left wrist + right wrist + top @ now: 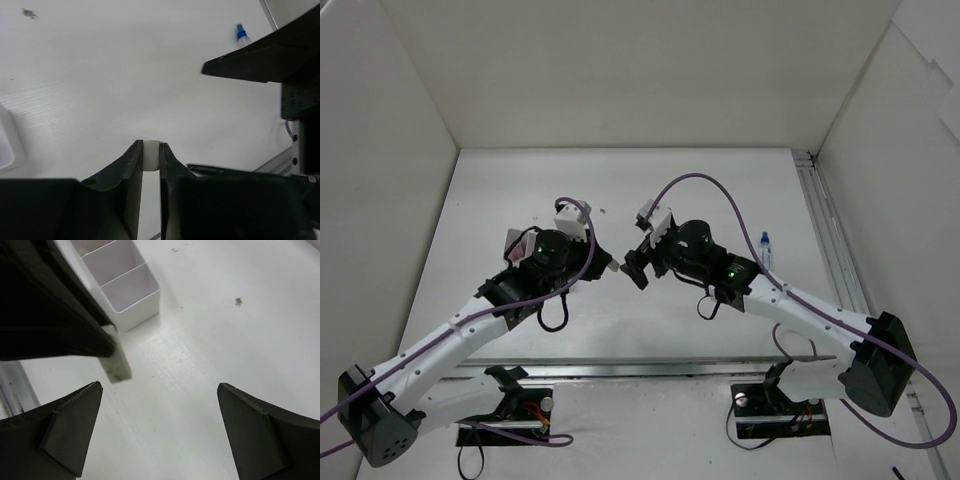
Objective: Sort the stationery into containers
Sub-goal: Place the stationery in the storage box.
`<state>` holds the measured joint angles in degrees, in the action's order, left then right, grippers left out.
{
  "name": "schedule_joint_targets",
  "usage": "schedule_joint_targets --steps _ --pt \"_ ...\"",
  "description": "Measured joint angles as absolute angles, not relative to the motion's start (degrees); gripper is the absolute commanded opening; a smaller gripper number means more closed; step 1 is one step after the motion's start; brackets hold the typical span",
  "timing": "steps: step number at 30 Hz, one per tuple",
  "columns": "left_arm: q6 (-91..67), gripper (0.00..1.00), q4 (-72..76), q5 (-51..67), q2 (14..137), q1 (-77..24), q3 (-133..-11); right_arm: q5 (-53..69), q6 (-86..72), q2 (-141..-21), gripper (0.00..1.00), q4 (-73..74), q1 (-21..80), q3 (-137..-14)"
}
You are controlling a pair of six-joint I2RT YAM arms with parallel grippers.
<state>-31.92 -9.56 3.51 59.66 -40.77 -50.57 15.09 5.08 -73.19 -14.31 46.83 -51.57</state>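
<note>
My left gripper (151,150) is shut on a small off-white block eraser (151,155), pinched at the fingertips above the table. In the right wrist view the eraser (115,363) hangs from the left fingers (75,325), just in front of the white box. The box (131,300) is pinkish inside and divided into compartments that look empty; one corner shows in the left wrist view (9,145). My right gripper (159,387) is wide open and empty, facing the left gripper (613,266) closely at mid-table. The right gripper (632,272) is apart from the eraser. No pens of the named colours show.
A small clear item with a blue cap (765,245) lies on the table at the right near a metal rail (825,235); it also shows in the left wrist view (241,36). Dark specks (238,301) dot the table. White walls surround the table.
</note>
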Motion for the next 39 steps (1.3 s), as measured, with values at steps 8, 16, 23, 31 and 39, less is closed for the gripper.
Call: schedule_joint_targets --steps 8,16,23,31,39 --pt "-32.6 0.00 -19.4 -14.6 53.8 -35.0 -51.2 -6.5 -1.7 -68.6 0.98 -11.2 46.6 -50.5" --pt "-32.7 0.00 -22.3 -20.8 56.3 -22.3 -52.4 -15.0 -6.3 -61.8 0.98 -7.3 42.9 -45.5" --pt "-31.5 0.00 -22.0 -20.9 65.5 -18.6 -53.1 -18.2 -6.9 -60.5 0.98 -5.1 41.0 -44.5" --pt "-30.0 0.31 -22.2 -20.8 74.1 -17.4 -56.9 -20.4 -7.5 -60.5 0.98 -3.9 37.6 -44.2" --pt "-28.8 0.80 -22.1 -19.3 74.2 -17.2 -57.5 -22.8 -10.4 -60.5 0.98 -1.8 31.2 -43.8"
